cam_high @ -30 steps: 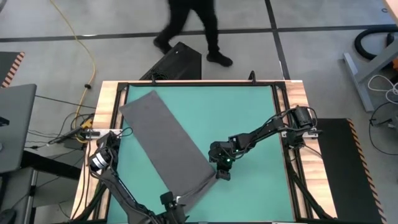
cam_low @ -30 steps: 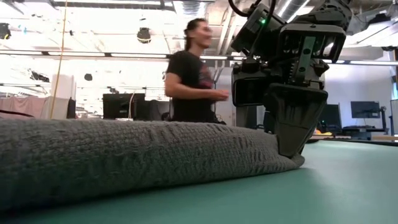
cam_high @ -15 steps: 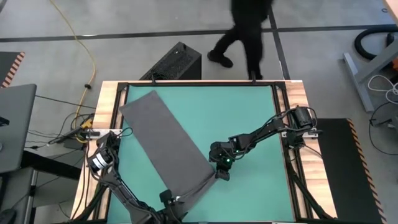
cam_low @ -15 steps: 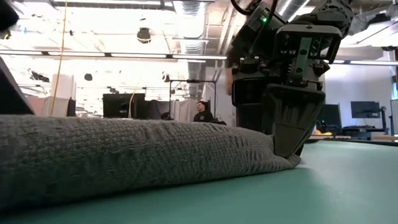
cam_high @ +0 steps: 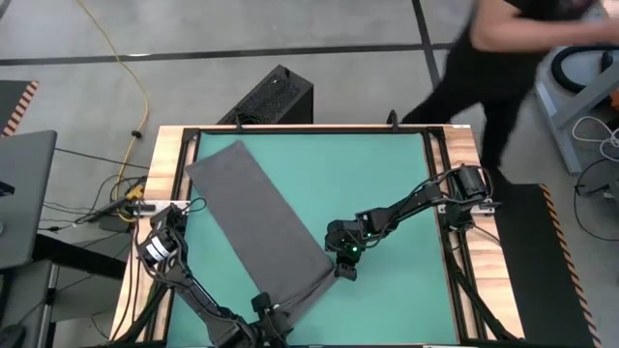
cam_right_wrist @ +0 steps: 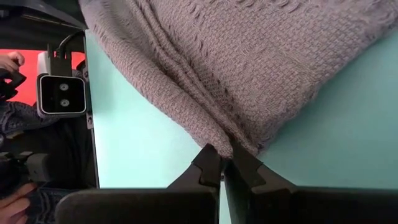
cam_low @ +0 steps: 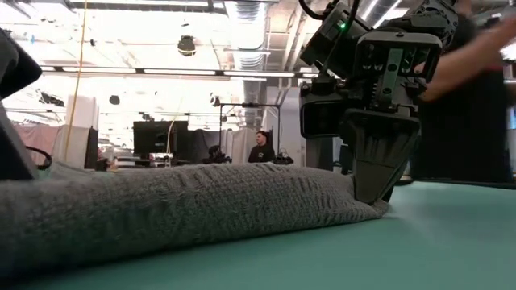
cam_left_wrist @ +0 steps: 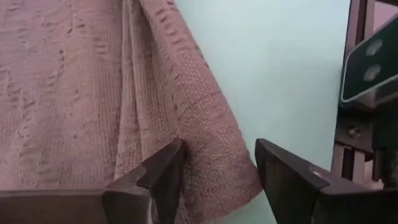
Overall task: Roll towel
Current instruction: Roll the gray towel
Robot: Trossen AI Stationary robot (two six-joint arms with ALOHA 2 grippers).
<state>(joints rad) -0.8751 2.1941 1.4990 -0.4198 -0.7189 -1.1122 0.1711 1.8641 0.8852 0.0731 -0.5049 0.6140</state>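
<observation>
Nearest the front edge of the green mat (cam_high: 387, 174), the left gripper (cam_left_wrist: 214, 171) is seen with its fingers spread apart, straddling the near corner of the towel (cam_high: 256, 227) without pinching it. A little farther in, at the towel's other near corner, the right gripper (cam_right_wrist: 225, 163) is clenched on a thin fold of the cloth, which is drawn up into the closed fingertips; in the low view that corner is pressed against the mat beneath the fingers.

The towel lies flat and slantwise on the left half of the mat, running from near the front edge, where a short strip has been turned over, up toward the far left corner of the table (cam_high: 169, 155). Beyond the far right of the table a person (cam_high: 513, 58) is passing.

The cloth is judged to be light, soft and limp, with a coarse weave that should offer grip rather than slip. No stiffness can be expected, so an unsupported edge would sag. Hold is best taken at both near corners at once, so that the turned edge can be kept even along its width; a single pinch would likely skew the roll.
</observation>
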